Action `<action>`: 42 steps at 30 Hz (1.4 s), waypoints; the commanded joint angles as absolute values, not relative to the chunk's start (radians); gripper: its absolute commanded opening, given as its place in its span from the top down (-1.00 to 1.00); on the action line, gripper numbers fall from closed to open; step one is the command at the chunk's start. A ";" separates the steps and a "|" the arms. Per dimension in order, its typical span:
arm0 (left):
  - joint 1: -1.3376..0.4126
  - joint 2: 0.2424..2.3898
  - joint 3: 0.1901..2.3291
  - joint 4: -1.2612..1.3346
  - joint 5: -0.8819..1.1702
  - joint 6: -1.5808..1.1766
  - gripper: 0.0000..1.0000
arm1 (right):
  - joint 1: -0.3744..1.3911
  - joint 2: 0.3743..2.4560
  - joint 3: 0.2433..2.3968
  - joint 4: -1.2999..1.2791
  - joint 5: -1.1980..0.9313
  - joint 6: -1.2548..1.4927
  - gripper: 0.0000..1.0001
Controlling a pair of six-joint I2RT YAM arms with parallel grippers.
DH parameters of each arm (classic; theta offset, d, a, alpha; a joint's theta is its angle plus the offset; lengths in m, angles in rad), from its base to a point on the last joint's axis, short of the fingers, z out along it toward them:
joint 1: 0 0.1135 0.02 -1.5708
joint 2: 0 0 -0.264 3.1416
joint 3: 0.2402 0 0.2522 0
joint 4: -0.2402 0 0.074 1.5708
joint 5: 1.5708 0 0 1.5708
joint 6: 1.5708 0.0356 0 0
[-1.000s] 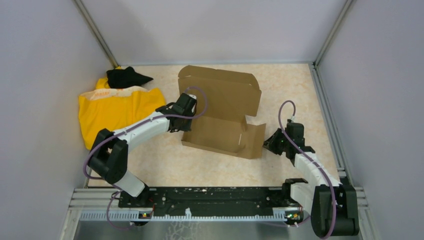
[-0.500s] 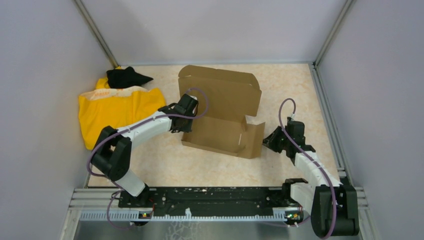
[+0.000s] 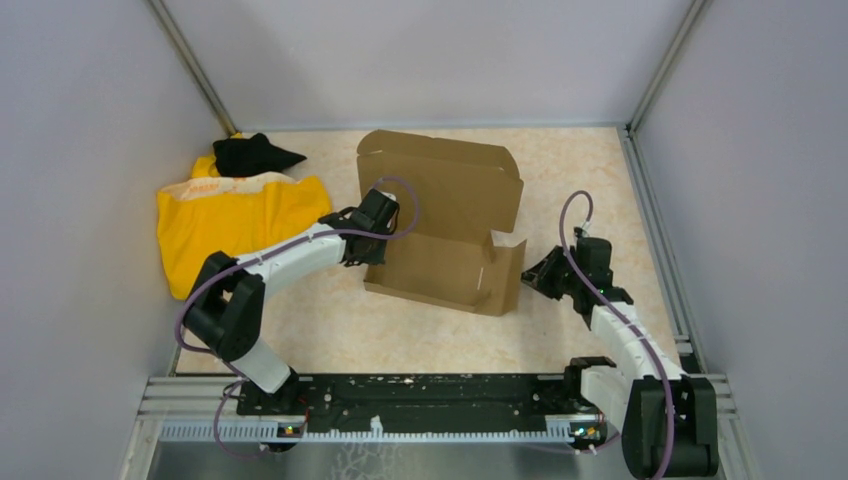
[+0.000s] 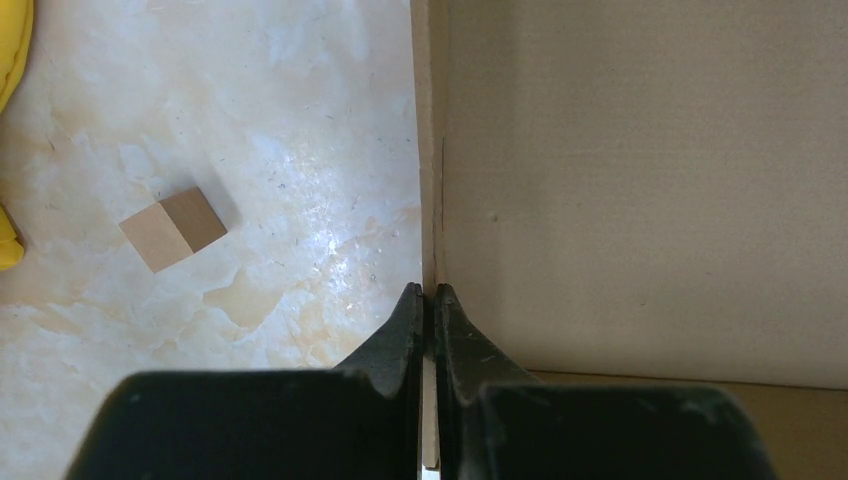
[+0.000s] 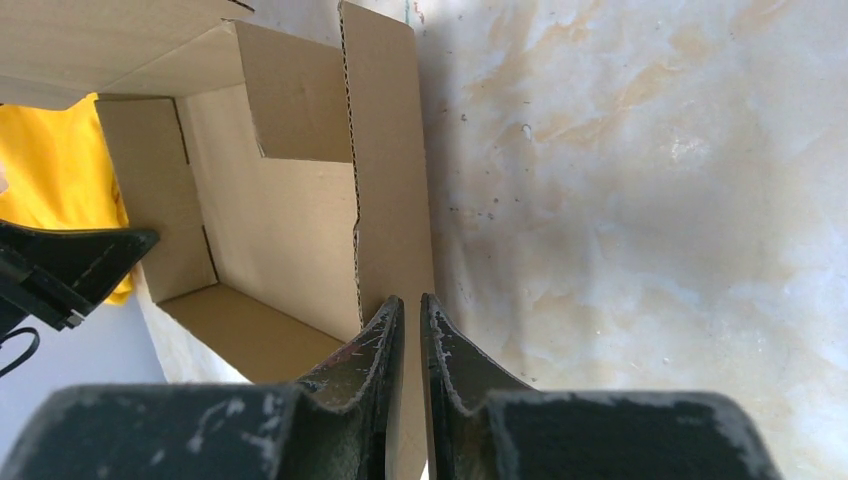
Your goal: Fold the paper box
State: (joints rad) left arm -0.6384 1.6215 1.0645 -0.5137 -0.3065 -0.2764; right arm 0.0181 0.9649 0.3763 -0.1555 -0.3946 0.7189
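Observation:
The paper box (image 3: pixel 440 225) is brown cardboard, partly folded, with its lid panel standing at the back and a shallow tray in front. My left gripper (image 3: pixel 372 243) is shut on the top edge of the box's left wall. In the left wrist view (image 4: pixel 427 293) the thin wall edge (image 4: pixel 430 150) runs between the closed tips. My right gripper (image 3: pixel 537 278) is shut on the box's right side flap (image 5: pixel 390 180), which stands nearly upright. In the right wrist view (image 5: pixel 408 300) the flap passes between the tips and the box's inside (image 5: pixel 270 230) shows.
A yellow cloth (image 3: pixel 230 220) with a black cloth (image 3: pixel 250 153) on it lies at the back left. A tiny brown cube lies on the marble table left of the box. Grey walls close in the left, back and right sides.
My right gripper has moved a little left and inward with the right flap, which now stands more upright. My left gripper has stayed on the left wall.

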 commanded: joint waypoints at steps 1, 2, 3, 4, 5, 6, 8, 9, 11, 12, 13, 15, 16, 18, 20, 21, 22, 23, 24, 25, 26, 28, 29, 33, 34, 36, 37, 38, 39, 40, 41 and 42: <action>-0.647 1.647 1.062 -0.500 -0.302 -0.294 0.98 | 0.036 0.937 0.427 -0.088 -0.426 0.739 0.78; -0.648 1.647 1.062 -0.500 -0.303 -0.294 0.98 | 0.041 0.939 0.428 -0.080 -0.427 0.743 0.78; -0.648 1.646 1.062 -0.500 -0.304 -0.295 0.98 | 0.050 0.940 0.427 -0.068 -0.429 0.750 0.78; -0.650 1.646 1.061 -0.500 -0.302 -0.295 0.98 | 0.057 0.943 0.426 -0.060 -0.429 0.755 0.78; -0.649 1.646 1.061 -0.500 -0.302 -0.295 0.98 | 0.065 0.947 0.427 -0.052 -0.429 0.758 0.78; -0.650 1.646 1.062 -0.500 -0.301 -0.295 0.98 | 0.073 0.951 0.427 -0.042 -0.428 0.764 0.78; -0.651 1.643 1.061 -0.500 -0.301 -0.295 0.99 | 0.088 0.963 0.426 -0.029 -0.425 0.770 0.78; -0.652 1.644 1.060 -0.500 -0.300 -0.295 0.99 | 0.096 0.969 0.425 -0.022 -0.422 0.773 0.77; -0.651 1.642 1.059 -0.500 -0.301 -0.295 0.99 | 0.109 0.977 0.422 -0.010 -0.416 0.777 0.77; -0.652 1.641 1.059 -0.500 -0.300 -0.293 0.99 | 0.113 0.982 0.420 -0.008 -0.416 0.780 0.76; -0.652 1.640 1.058 -0.499 -0.301 -0.293 0.99 | 0.119 0.984 0.419 -0.008 -0.415 0.783 0.76; -0.653 1.639 1.058 -0.500 -0.299 -0.293 0.99 | 0.127 0.988 0.417 0.012 -0.408 0.787 0.75; -0.652 1.640 1.058 -0.500 -0.299 -0.293 0.99 | 0.131 0.994 0.416 0.021 -0.407 0.788 0.75; -0.653 1.639 1.058 -0.499 -0.297 -0.293 0.99 | 0.142 1.001 0.415 0.032 -0.405 0.793 0.74; -0.652 1.640 1.058 -0.498 -0.297 -0.293 0.99 | 0.149 1.007 0.414 0.045 -0.404 0.800 0.74; -0.653 1.641 1.058 -0.499 -0.295 -0.293 1.00 | 0.153 1.008 0.413 0.054 -0.403 0.804 0.74; -0.652 1.641 1.058 -0.497 -0.296 -0.293 0.99 | 0.159 1.011 0.414 0.060 -0.401 0.808 0.73; -0.652 1.641 1.059 -0.497 -0.296 -0.293 1.00 | 0.162 1.016 0.415 0.064 -0.400 0.809 0.73; -0.652 1.640 1.060 -0.497 -0.294 -0.293 1.00 | 0.166 1.021 0.417 0.069 -0.398 0.810 0.73; -0.652 1.641 1.060 -0.497 -0.295 -0.293 1.00 | 0.170 1.027 0.419 0.072 -0.397 0.811 0.73; -0.652 1.641 1.060 -0.498 -0.295 -0.292 1.00 | 0.176 1.032 0.420 0.074 -0.393 0.813 0.73; -0.653 1.641 1.058 -0.497 -0.296 -0.293 1.00 | 0.186 1.042 0.423 0.079 -0.389 0.814 0.73; -0.652 1.641 1.058 -0.497 -0.295 -0.292 1.00 | 0.192 1.046 0.424 0.080 -0.384 0.813 0.72; -0.653 1.641 1.056 -0.497 -0.296 -0.291 1.00 | 0.196 1.049 0.428 0.075 -0.376 0.807 0.68; -0.652 1.640 1.054 -0.495 -0.297 -0.291 1.00 | 0.195 1.051 0.430 0.076 -0.378 0.808 0.67; -0.653 1.642 1.052 -0.493 -0.296 -0.291 1.00 | 0.195 1.055 0.439 0.068 -0.377 0.804 0.67; -0.652 1.644 1.052 -0.494 -0.298 -0.291 1.00 | 0.195 1.050 0.447 0.056 -0.372 0.797 0.65; -0.653 1.644 1.052 -0.495 -0.300 -0.292 1.00 | 0.195 1.042 0.455 0.041 -0.364 0.789 0.63; -0.652 1.643 1.051 -0.495 -0.301 -0.292 1.00 | 0.195 1.027 0.464 0.017 -0.355 0.781 0.60; -0.652 1.642 1.051 -0.497 -0.304 -0.290 1.00 | 0.195 1.014 0.476 0.004 -0.344 0.773 0.56; -0.653 1.639 1.051 -0.497 -0.307 -0.290 0.99 | 0.195 1.001 0.482 -0.035 -0.335 0.765 0.53; -0.653 1.639 1.051 -0.498 -0.309 -0.290 0.99 | 0.195 0.990 0.495 -0.065 -0.323 0.753 0.49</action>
State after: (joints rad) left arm -0.6445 1.6222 1.0641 -0.5114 -0.3141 -0.2768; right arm 0.1879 1.0462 0.4137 -0.0116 -0.3687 0.7986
